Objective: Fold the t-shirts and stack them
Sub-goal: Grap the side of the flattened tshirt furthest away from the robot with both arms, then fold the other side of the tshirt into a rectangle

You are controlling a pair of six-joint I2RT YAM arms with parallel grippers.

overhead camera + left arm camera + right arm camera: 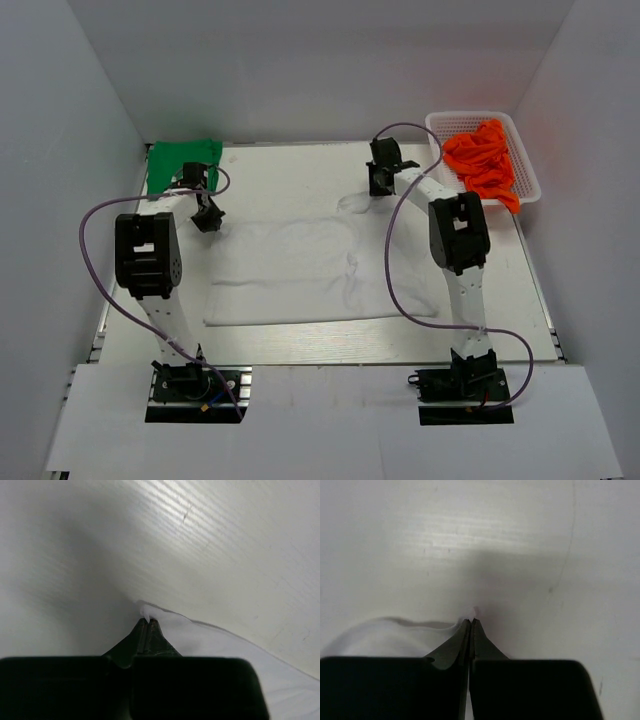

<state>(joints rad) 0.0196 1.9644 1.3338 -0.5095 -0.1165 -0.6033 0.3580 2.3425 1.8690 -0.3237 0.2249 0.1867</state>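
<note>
Your left gripper (207,218) is clamped on the far-left corner of the white t-shirt (300,270). In its wrist view only a small tuft of cloth pokes past the closed tips (148,622). Your right gripper (380,185) is closed at the far-right corner, and there the bite looks thinner: the shirt (385,635) bunches up to the left of the tips (471,622) and barely a sliver shows beyond them.

The shirt lies spread across the middle of the table (480,330). The green t-shirt (180,160) sits folded at the far-left corner, close behind your left gripper.

The main risk is the right corner slipping out when you lift, because so little cloth is caught. One held corner would then drag the shirt askew.

Pulling the two arms unevenly would skew the fold line or wrinkle the middle. A wide swing on the left could snag the green t-shirt. On the right, the basket (530,170) of orange cloth (485,160) is near enough to clip.
</note>
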